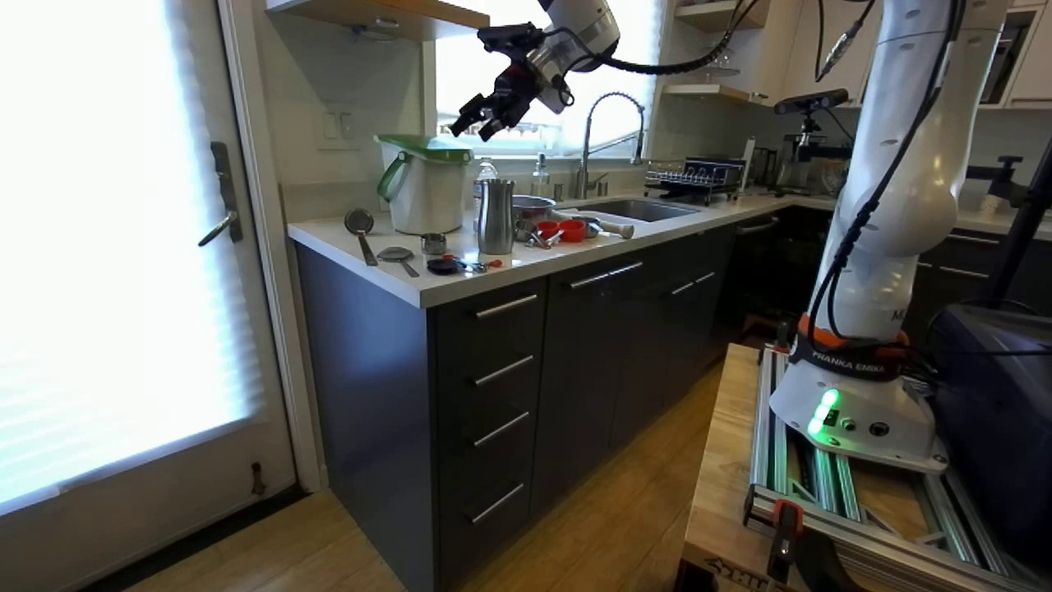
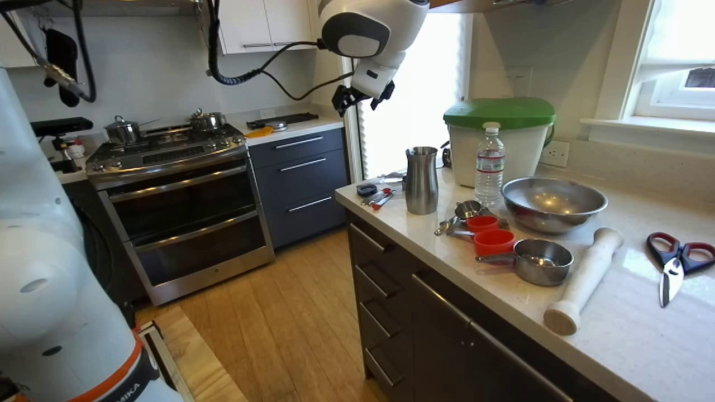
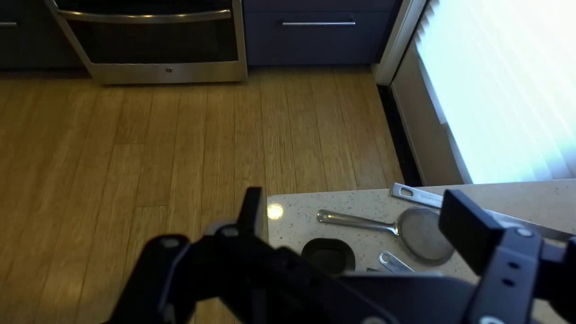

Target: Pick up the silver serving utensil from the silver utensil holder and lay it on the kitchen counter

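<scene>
The black gripper (image 1: 471, 131) hung in the air with its two fingers (image 3: 463, 225) spread wide apart. It was higher than the silver utensil holder (image 2: 422, 181) and did not touch it. The white robot arm (image 2: 368, 50) held it up.

The holder stood up straight on the kitchen counter (image 2: 625, 340). On the door side of the holder lay a long silver utensil (image 1: 360, 227), partly hidden by a finger in the wrist view. Beside it, nearer the holder, lay a shorter silver utensil (image 3: 425, 234) with a round head. I cannot tell which of these two was the serving utensil, but both were on the counter. A flat black thing (image 3: 327, 254) and some small spoons (image 2: 382, 198) with red bits were closer to the holder.

Behind the holder, toward the wall, stood a water bottle (image 2: 489, 190) and a big white bin (image 1: 427, 197). On the sink side of the holder were red cups (image 2: 494, 243), a metal bowl (image 2: 553, 215) and, farther off, scissors (image 2: 675, 265).
</scene>
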You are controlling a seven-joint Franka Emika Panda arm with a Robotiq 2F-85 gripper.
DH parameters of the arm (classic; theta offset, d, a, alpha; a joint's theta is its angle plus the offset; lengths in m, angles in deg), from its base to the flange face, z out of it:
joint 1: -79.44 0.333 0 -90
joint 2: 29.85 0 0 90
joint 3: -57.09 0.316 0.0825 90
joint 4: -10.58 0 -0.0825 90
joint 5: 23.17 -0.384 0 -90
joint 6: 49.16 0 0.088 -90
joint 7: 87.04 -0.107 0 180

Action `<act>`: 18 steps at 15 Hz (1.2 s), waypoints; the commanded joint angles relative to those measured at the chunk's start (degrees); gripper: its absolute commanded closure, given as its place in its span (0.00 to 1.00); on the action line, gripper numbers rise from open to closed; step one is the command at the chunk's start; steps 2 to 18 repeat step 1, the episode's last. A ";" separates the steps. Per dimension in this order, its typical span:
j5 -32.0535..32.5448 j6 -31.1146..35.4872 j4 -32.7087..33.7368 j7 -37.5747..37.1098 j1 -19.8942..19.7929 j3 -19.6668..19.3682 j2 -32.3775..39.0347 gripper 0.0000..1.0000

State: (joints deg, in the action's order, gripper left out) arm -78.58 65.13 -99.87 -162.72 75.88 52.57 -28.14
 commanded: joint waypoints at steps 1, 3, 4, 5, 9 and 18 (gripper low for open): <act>0.12 -0.21 -0.04 -0.09 -0.10 0.19 -0.05 0.00; 0.12 -0.21 -0.04 -0.09 -0.10 0.19 -0.05 0.00; 0.12 -0.21 -0.04 -0.09 -0.10 0.19 -0.05 0.00; 0.12 -0.21 -0.04 -0.09 -0.10 0.19 -0.05 0.00; 0.12 -0.21 -0.04 -0.09 -0.10 0.19 -0.05 0.00; 0.12 -0.21 -0.04 -0.09 -0.10 0.19 -0.05 0.00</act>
